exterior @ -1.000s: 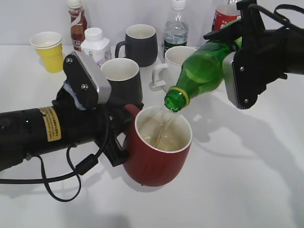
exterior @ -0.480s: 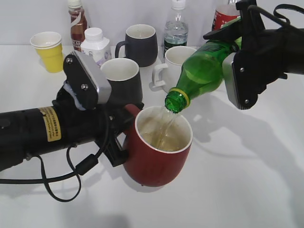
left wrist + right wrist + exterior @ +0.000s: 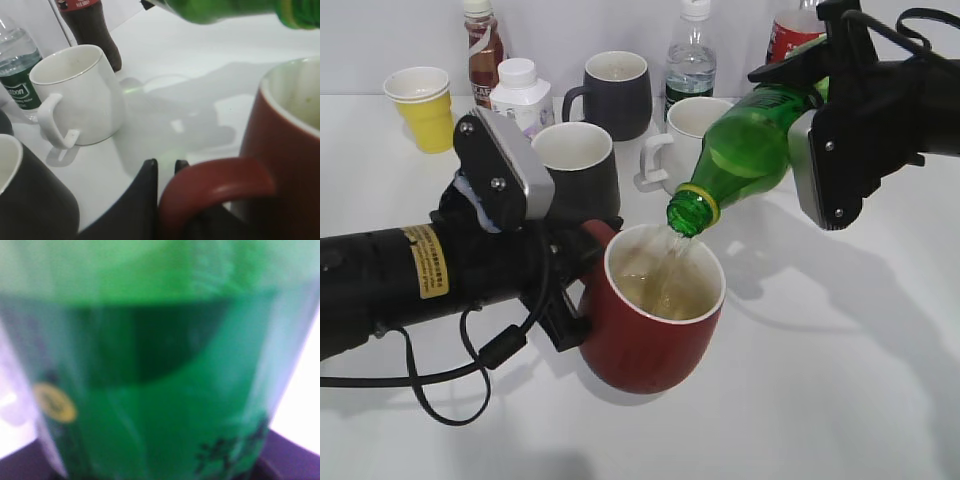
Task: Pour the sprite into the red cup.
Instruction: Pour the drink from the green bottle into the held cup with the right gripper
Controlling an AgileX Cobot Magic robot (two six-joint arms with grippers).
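**Sprite over red cup, pour under way**

Exterior view: the sprite (image 3: 745, 150), green bottle, tilted neck-down, long axis running from 2 o'clock at its base to 8 o'clock at its mouth. Mouth sits just above the 12 o'clock rim of the red cup (image 3: 655, 315); a thin stream falls into pale liquid already inside. Right gripper (image 3: 840, 120) clamps the bottle's body near its base. Left gripper (image 3: 582, 268) comes in from 9 o'clock and grips the cup's handle, cup held above the white surface (image 3: 840, 380). Behind: black mug (image 3: 582, 165), white mug (image 3: 680, 140).

Left wrist view: dark fingers (image 3: 145, 195) pinch the red handle from both sides; cup wall at 3 o'clock, bottle passing across 12 to 1 o'clock.

Right wrist view: green bottle wall fills the frame, blurred; fingers themselves hidden, grip judged firm from the exterior.

Judgement: the next move turns on the mouth staying over the cup's opening; the right arm alone controls it by rolling the axis back upright
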